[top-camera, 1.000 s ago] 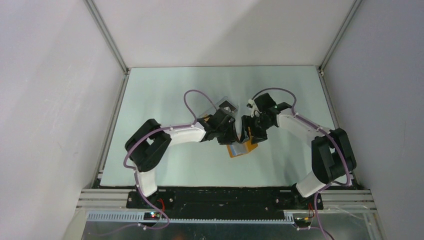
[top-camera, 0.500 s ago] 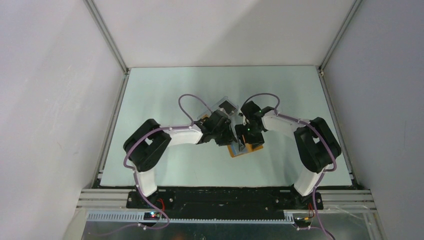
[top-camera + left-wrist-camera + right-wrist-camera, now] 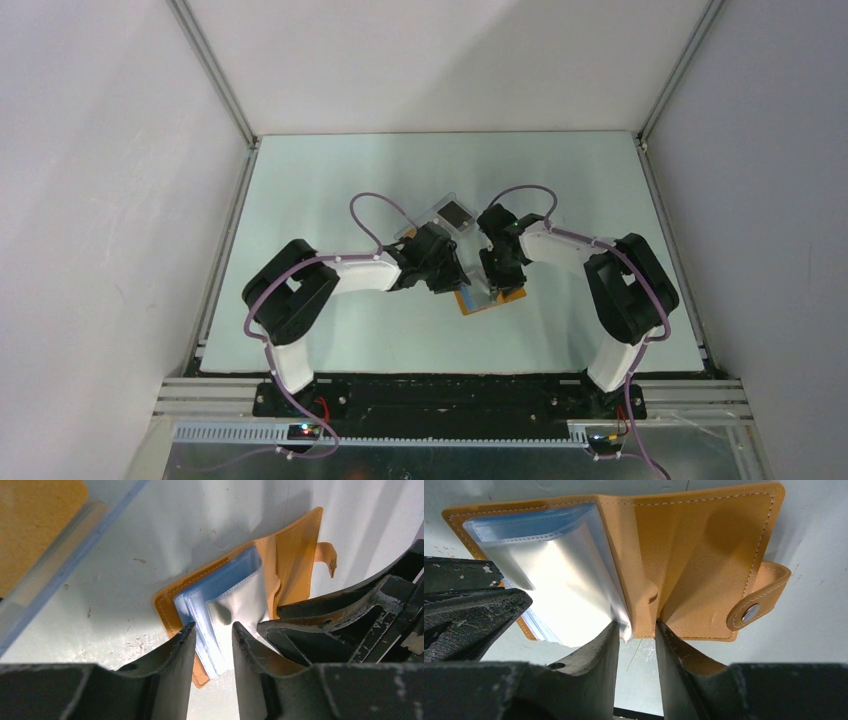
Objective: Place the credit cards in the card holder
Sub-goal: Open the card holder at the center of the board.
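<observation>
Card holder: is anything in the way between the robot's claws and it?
No, nothing visible is in the way. The card holder lies open on the table. The left gripper has its clear sleeves between its fingers, and the right gripper straddles its edge by the fold.

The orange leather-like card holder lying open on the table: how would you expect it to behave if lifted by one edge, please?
Probably floppy: the orange leather-like card holder folds at a soft spine, so the free half would likely droop. Its clear plastic sleeves bow upward, so they may fan out and feel slippery.
</observation>
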Tool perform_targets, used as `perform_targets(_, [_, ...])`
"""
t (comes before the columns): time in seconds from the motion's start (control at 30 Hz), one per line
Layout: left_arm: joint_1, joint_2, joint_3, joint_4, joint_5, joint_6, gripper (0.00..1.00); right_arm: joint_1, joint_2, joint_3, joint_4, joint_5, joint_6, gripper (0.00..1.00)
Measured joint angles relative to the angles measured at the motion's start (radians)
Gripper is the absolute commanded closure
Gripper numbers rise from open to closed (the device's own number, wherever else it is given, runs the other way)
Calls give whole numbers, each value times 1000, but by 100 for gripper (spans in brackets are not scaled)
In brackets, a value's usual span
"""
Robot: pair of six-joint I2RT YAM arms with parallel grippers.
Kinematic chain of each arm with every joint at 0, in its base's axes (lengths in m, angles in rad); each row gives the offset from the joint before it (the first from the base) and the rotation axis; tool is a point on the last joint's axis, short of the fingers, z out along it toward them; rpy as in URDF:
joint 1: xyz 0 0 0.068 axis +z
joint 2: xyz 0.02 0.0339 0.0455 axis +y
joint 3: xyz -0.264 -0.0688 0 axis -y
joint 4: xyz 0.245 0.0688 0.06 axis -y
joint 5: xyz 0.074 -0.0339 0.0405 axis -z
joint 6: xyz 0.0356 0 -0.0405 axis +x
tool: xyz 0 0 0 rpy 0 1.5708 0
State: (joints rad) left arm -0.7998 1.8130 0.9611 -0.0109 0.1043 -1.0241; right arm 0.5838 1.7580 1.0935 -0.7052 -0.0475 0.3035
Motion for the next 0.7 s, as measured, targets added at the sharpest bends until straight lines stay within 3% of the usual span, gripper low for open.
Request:
perform_targets(0.2, [1, 0, 0, -1, 0, -6, 60, -39, -2, 0, 14, -17, 19, 56])
perform_targets(0.5, [2, 1, 0, -1, 3, -6, 61, -240, 11, -8, 68, -189, 45, 64])
perform_targets(0.7, [6, 1, -3, -6, 4, -5, 75, -247, 13, -8, 71, -231, 22, 54])
